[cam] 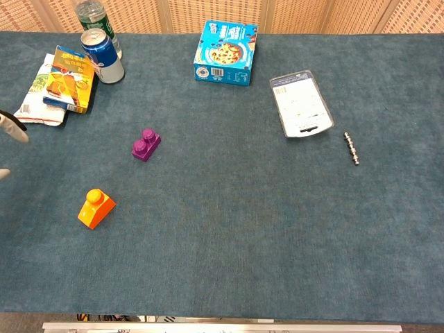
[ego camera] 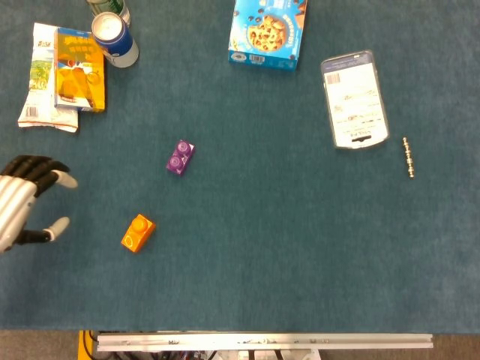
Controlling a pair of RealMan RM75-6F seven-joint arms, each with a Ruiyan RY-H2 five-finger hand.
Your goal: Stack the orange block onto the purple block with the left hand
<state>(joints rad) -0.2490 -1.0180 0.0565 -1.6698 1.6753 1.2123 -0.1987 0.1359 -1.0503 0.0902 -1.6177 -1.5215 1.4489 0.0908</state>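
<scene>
The orange block (ego camera: pixel 138 232) (cam: pixel 96 208) lies on the blue cloth, toward the left front. Farther back and a little right sits the purple block (ego camera: pixel 179 157) (cam: pixel 146 144), with a gap between the two. My left hand (ego camera: pixel 22 202) enters from the left edge in the head view, open, fingers spread, holding nothing, well left of the orange block. In the chest view only its fingertips (cam: pixel 14 128) show at the left edge. The right hand is not visible in either view.
At the back left are a snack packet (ego camera: pixel 66 75), a blue can (ego camera: pixel 114 37) and a green bottle (cam: pixel 96 15). A blue cookie box (ego camera: pixel 268 31) lies at the back centre, a flat clear package (ego camera: pixel 353 99) and a small metal rod (ego camera: pixel 408 157) at the right.
</scene>
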